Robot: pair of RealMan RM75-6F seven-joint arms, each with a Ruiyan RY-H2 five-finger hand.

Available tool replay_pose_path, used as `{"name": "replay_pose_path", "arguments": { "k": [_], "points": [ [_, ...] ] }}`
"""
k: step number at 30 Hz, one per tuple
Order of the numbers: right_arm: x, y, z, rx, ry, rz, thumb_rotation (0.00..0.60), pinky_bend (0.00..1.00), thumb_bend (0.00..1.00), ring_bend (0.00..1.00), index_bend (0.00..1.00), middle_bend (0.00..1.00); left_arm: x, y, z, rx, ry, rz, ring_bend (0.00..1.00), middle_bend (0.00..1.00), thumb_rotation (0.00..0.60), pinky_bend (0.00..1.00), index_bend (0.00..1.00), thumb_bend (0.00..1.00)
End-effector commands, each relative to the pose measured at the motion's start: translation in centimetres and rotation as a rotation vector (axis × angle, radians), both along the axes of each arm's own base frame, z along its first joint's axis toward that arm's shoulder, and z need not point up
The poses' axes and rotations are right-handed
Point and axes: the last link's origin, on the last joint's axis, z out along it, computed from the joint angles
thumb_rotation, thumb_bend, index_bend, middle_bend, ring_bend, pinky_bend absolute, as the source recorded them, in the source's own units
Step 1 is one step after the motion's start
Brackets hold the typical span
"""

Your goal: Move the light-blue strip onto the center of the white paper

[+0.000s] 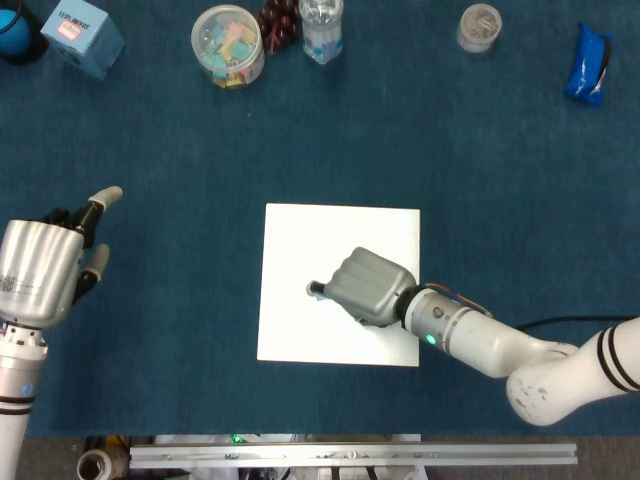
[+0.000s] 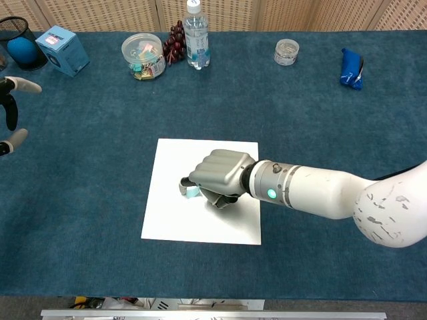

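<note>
The left hand hovers over the table's edge, fingers spread and empty. Over the middle of the white paper, the right hand pinches the light-blue strip at its curled fingertips.

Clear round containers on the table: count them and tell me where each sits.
2. The clip-filled tub sits at the far edge, left of the water bottle; the small jar sits at the far edge, further right.

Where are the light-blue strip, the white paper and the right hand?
light-blue strip (image 2: pixel 193 192), chest view, its visible end under the fingers.
white paper (image 1: pixel 340 228), head view, bare upper part.
right hand (image 2: pixel 217 175), chest view, back of the hand.
</note>
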Motion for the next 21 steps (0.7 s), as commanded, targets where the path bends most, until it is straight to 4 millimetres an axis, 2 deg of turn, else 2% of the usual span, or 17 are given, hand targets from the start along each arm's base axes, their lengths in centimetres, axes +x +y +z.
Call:
{"name": "replay_pose_path", "arguments": {
  "k": [1, 11, 21],
  "points": [
    [0.04, -0.03, 0.01, -0.001, -0.001, -0.004, 0.600, 1.00, 1.00, 1.00, 0.23, 1.00, 0.03, 0.00, -0.02, -0.001, 0.000, -0.001, 0.63, 0.62, 0.600, 0.87, 0.25, 0.33],
    [0.05, 0.22, 0.73, 0.001, -0.015, -0.002, 0.600, 1.00, 1.00, 1.00, 0.23, 1.00, 0.05, -0.01, -0.03, 0.000, 0.000, -0.001, 0.63, 0.62, 0.600, 0.87, 0.25, 0.33],
    [-0.15, 0.39, 0.44, 0.008, 0.000, -0.001, 0.600, 1.00, 1.00, 1.00, 0.23, 1.00, -0.06, -0.03, -0.08, -0.003, -0.001, 0.004, 0.63, 0.62, 0.600, 0.87, 0.25, 0.33]
  ]
}}
